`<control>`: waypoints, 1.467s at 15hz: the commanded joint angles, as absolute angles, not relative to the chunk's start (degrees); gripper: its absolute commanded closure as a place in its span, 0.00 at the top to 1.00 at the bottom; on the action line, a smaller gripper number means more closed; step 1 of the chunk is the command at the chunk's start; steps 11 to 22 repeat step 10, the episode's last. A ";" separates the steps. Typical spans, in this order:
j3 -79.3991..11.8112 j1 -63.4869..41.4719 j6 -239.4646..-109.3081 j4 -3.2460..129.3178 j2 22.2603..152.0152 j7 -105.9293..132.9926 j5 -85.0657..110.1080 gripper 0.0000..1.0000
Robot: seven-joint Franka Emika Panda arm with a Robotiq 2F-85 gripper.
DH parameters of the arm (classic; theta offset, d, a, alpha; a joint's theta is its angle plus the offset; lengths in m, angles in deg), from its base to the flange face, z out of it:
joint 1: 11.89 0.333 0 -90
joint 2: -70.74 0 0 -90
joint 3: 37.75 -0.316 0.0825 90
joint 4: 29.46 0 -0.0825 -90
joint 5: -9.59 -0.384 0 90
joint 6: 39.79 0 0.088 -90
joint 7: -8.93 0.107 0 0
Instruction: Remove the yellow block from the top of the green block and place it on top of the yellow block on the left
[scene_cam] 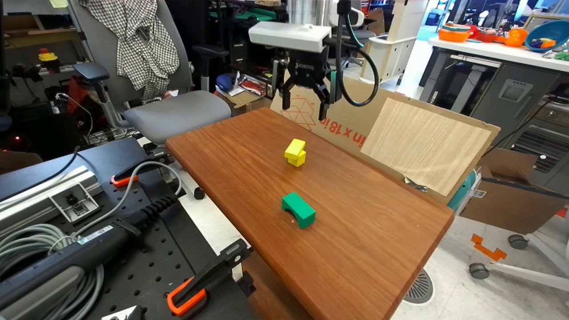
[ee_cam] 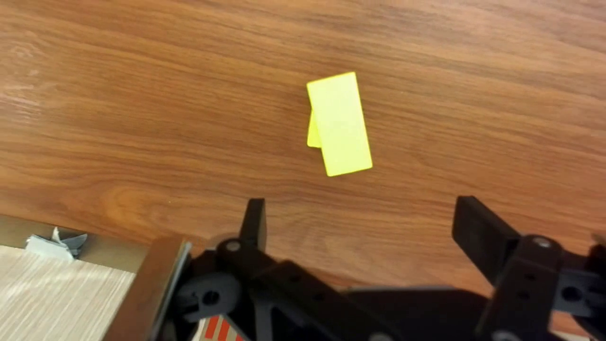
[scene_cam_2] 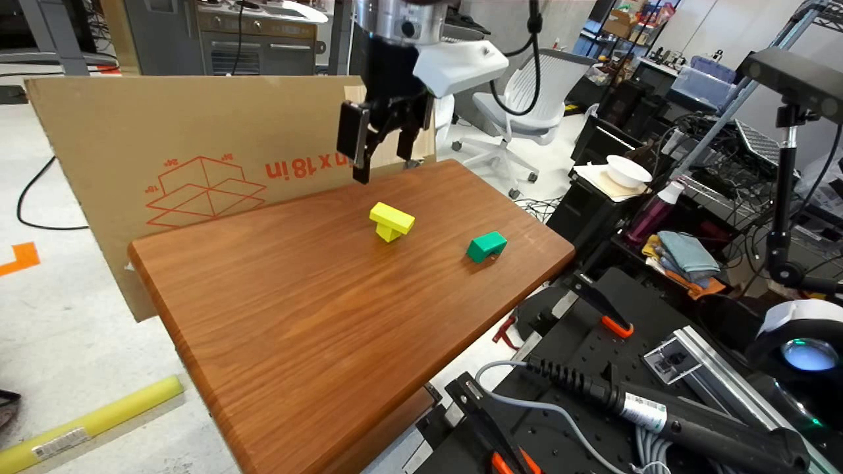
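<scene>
1. Up at top centre, in an exterior view, hangs the black gripper (scene_cam: pixel 304 112), its two fingers spread apart. Below, near mid-frame, here's the upper yellow block (scene_cam: pixel 295 147), smooth and oblong, sitting right on the lower yellow block (scene_cam: pixel 299 161). Lower down, well apart from them, lies the green block (scene_cam: pixel 299 209), a curved arch cut into it, on the brown, wood-grained table (scene_cam: pixel 364 218).
2. Near the centre, in an exterior view, the yellow pair makes a rough T! Behind stands a cardboard sheet (scene_cam_2: pixel 217 131) printed with red lines and inverted lettering; lower left, a yellow tube (scene_cam_2: pixel 105 417).
3. Across the bottom of the wrist view, dark, angular fingers, wide apart. Above right of centre, the upper yellow block shows a flat, bright rectangle, the lower one peeking out at its left; lower left, a pale streaked panel (ee_cam: pixel 57 293).
</scene>
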State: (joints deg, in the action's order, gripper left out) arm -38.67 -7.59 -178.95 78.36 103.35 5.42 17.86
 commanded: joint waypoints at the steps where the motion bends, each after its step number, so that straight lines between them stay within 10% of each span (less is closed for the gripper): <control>1: -39.26 -9.09 -177.74 86.43 92.58 9.29 12.90 1.00; 22: -38.04 -9.34 -175.94 91.81 85.33 14.44 11.53 1.00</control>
